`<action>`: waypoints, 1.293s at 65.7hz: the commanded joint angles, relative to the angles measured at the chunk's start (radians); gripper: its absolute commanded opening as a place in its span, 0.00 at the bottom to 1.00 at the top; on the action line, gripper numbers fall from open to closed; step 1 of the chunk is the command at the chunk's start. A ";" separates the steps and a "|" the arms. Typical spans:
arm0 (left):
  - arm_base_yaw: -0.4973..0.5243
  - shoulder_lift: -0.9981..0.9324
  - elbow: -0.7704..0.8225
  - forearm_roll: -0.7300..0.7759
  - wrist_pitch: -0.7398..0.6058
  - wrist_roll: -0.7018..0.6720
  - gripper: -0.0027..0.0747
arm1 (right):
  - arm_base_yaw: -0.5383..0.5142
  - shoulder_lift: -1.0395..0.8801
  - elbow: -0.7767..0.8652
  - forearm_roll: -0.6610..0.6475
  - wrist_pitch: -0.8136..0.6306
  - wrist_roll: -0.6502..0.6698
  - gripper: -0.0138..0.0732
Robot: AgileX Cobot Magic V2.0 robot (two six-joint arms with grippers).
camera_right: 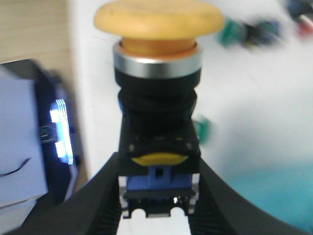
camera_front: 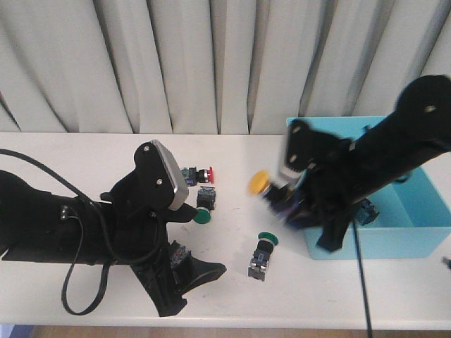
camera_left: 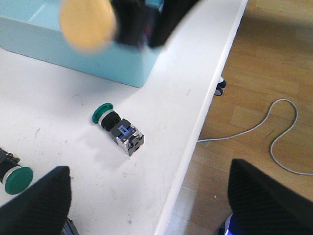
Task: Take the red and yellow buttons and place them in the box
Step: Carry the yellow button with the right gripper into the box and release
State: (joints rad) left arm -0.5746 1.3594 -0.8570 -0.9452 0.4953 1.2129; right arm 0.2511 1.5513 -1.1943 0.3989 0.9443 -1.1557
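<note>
Yellow button is pinched by its black body in the right gripper, carried just left of the turquoise box and not yet over it. One switch already lies inside, its cap colour unclear. A red button waits on the far table, left of the box. Left gripper hangs spread, holding nothing, near the front edge.
</note>
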 commanded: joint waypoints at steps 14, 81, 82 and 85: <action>-0.003 -0.033 -0.032 -0.028 -0.020 -0.010 0.72 | -0.228 -0.012 -0.036 -0.260 -0.166 0.727 0.38; -0.003 -0.033 -0.032 -0.028 0.009 -0.010 0.70 | -0.247 0.543 -0.368 -0.285 -0.012 0.840 0.51; -0.003 -0.033 -0.032 -0.028 0.009 -0.010 0.70 | -0.247 0.543 -0.368 -0.285 -0.012 0.840 0.52; -0.003 -0.033 -0.032 -0.028 0.009 -0.010 0.70 | -0.247 0.543 -0.368 -0.285 -0.012 0.840 0.55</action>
State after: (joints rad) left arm -0.5746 1.3583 -0.8570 -0.9431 0.5166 1.2129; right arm 0.0042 2.1501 -1.5338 0.1060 0.9381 -0.3159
